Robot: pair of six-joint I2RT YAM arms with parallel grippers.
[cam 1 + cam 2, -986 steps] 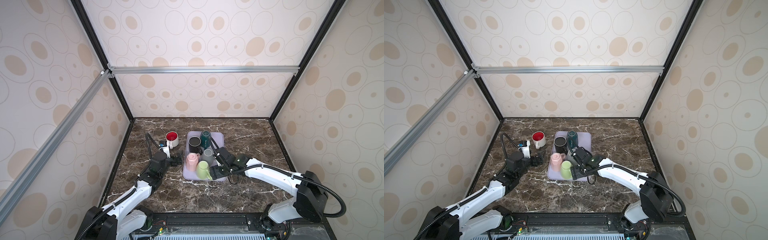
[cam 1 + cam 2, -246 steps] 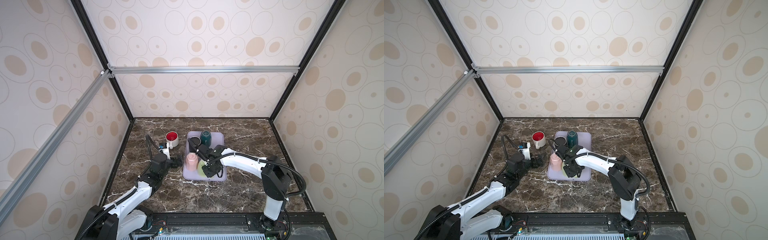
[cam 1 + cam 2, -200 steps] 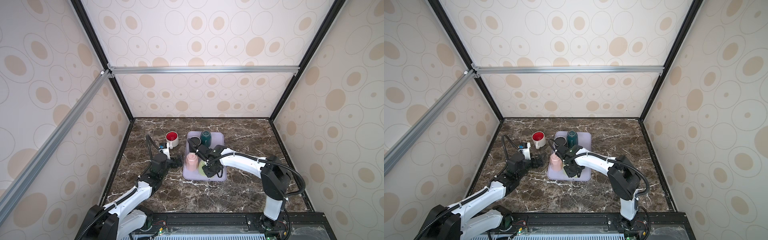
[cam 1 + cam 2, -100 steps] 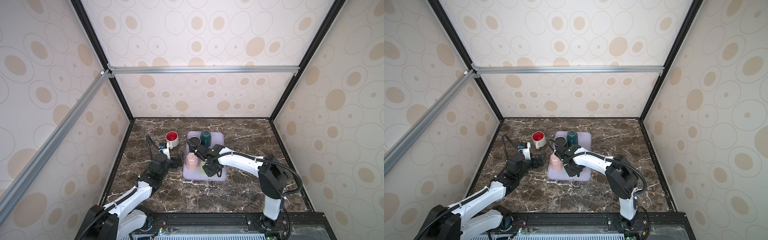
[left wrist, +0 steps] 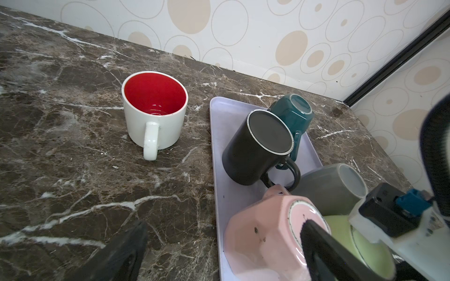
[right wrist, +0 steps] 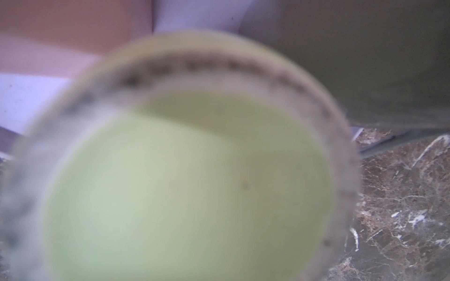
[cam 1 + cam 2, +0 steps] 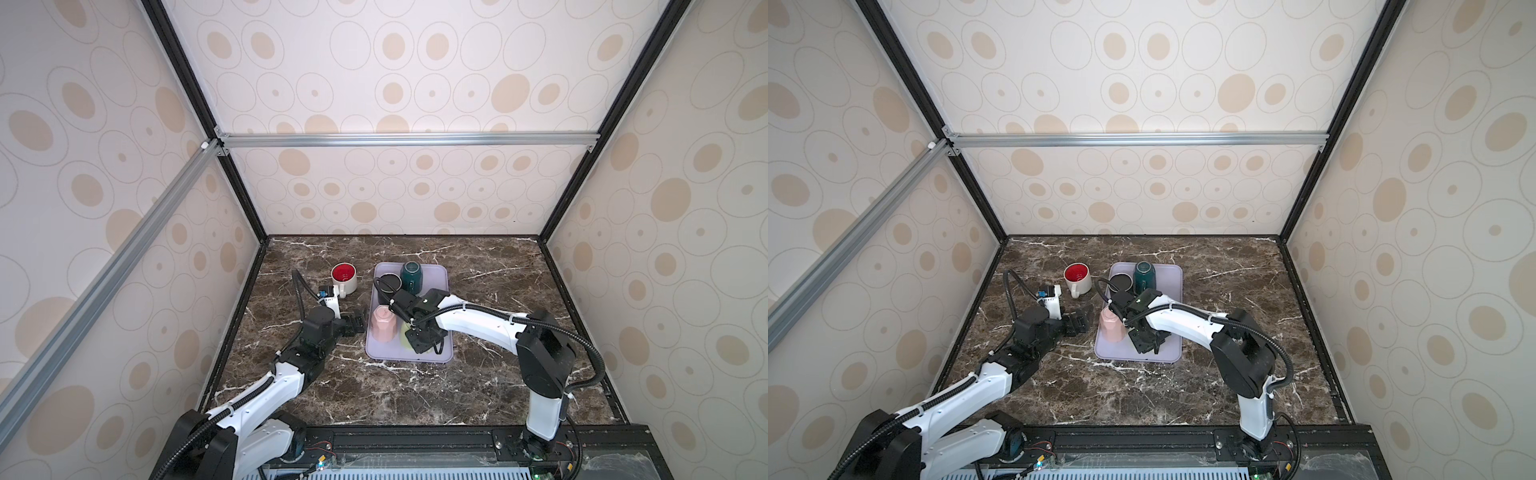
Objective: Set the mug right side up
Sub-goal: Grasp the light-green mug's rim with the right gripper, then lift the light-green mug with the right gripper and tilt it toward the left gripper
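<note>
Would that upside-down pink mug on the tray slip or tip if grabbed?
Probably rigid and breakable: the pink mug looks like glazed ceramic. Its glossy sides may slip, though the flat facets could help. Mouth-down on the tray, it seems unlikely to tip.

green mug (image 6: 190, 182) blurred close-up, pink mug (image 5: 263, 238) cut off by edge

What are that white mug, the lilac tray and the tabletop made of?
White mug: probably glazed ceramic; glossy, thick rim.
Lilac tray: likely matte plastic; smooth, rounded raised edge.
Tabletop: brown marble look, white veins; possibly printed laminate.
</note>
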